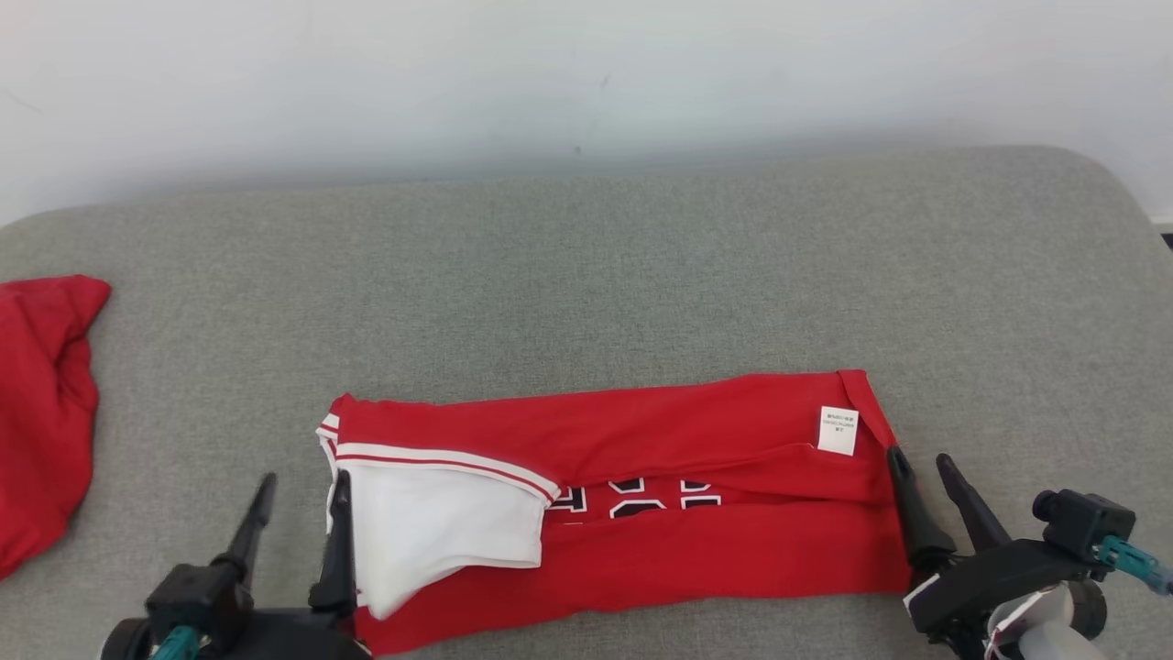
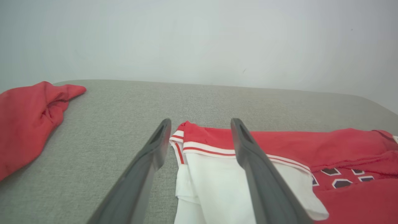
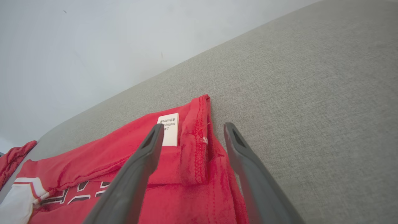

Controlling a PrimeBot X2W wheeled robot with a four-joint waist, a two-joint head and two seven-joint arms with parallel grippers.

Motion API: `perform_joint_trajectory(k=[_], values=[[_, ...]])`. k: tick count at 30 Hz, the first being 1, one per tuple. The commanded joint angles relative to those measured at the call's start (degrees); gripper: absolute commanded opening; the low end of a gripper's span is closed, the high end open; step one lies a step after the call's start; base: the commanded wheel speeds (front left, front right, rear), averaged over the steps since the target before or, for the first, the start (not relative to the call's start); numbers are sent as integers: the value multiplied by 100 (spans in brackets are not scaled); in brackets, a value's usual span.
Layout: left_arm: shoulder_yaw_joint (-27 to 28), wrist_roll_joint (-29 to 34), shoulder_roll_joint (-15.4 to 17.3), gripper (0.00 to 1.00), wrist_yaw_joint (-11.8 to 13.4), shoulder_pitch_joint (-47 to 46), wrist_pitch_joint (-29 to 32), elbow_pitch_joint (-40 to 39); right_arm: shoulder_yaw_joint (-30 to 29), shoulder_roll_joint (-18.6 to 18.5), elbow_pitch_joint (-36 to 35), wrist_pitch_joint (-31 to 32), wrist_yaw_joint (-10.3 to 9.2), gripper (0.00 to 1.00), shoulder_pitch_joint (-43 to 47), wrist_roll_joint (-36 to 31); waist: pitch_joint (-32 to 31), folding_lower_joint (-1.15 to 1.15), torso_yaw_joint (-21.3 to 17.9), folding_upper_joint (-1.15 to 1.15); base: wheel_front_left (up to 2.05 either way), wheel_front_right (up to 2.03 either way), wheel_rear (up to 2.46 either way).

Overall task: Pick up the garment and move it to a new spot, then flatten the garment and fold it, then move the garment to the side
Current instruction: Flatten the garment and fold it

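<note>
The red jersey (image 1: 733, 550) lies folded long on the gray desk (image 1: 586, 275). It looks soft, light and floppy. The left end effector (image 1: 305, 477) and right end effector (image 1: 919, 456) are both spread wide at its short ends, which look like good places to pinch.

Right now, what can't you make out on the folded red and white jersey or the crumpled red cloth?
- Folded red and white jersey: black lettering hidden under its upper fold, head view.
- Its white label: print too small, head view.
- Crumpled red cloth: cut off by left edge, head view.
- Jersey's near-left corner: behind the left gripper.
</note>
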Motion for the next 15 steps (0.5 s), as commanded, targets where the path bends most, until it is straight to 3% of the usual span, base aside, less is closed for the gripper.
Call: perform_joint_trajectory(k=[1,8,15], values=[[87,101,-75,100,26,134,-23,-104,-50,-22,-23,18,-14,100,76,-32,-55,0,33,0,0,0,0],[756,1082,-354,100,287,677,-21,-865,-232,-1,462,723,-14,100,-226,-484,-193,0,200,0,0,0,0],[971,1264,-410,100,226,845,-22,-666,-196,173,1413,1231,-14,100,-600,-841,-301,0,395,0,0,0,0]])
